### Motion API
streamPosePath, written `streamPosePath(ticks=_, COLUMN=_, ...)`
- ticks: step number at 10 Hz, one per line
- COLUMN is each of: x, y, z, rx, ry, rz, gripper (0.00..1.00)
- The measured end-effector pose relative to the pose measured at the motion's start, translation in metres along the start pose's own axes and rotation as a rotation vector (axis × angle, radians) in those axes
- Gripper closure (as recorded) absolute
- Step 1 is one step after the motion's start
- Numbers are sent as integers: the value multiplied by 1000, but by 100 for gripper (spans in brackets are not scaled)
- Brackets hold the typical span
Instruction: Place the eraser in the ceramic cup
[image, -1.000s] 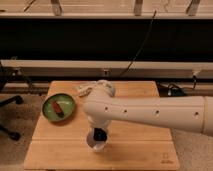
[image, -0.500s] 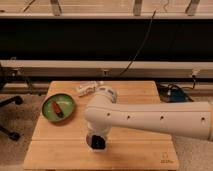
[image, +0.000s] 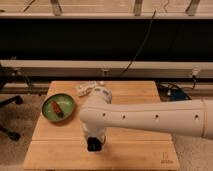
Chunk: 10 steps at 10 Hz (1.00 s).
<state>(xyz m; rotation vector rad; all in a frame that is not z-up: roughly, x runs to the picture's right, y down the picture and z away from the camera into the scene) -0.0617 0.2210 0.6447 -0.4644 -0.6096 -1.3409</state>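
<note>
My white arm reaches in from the right across the wooden table (image: 135, 155). Its gripper (image: 93, 145) points down at the front middle of the table, showing only as a dark tip under the wrist. The ceramic cup is hidden beneath the gripper and arm. The black eraser is not visible anywhere; I cannot tell whether it is in the gripper.
A green plate (image: 50, 112) holding a small reddish-brown item (image: 58, 108) sits at the table's left. A white lumpy object (image: 86, 89) lies at the back edge, partly behind the arm. Cables and a dark rail run behind the table.
The arm has moved slightly toward the camera. The whitish cup showed under the gripper a second ago; the gripper now covers it.
</note>
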Motion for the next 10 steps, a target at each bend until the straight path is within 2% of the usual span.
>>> streamPosePath(ticks=2, x=2, y=0, z=4, rx=0, ry=-3, rz=11, gripper=25)
streamPosePath(ticks=3, x=7, y=8, z=7, rx=-4, ry=-1, rz=32, gripper=20)
streamPosePath(ticks=5, x=12, y=24, z=5, rx=-4, ry=-5, rz=44, gripper=20)
streamPosePath(ticks=6, x=14, y=25, z=2, rx=1, ry=-9, rz=36, gripper=22)
streamPosePath(ticks=8, x=28, y=23, z=-3, rx=11, ry=-26, rz=54, gripper=38)
streamPosePath(ticks=9, x=35, y=25, z=-4, rx=14, ry=-27, rz=62, gripper=42)
streamPosePath(ticks=10, x=36, y=30, z=1, rx=8, ry=-31, rz=64, gripper=41)
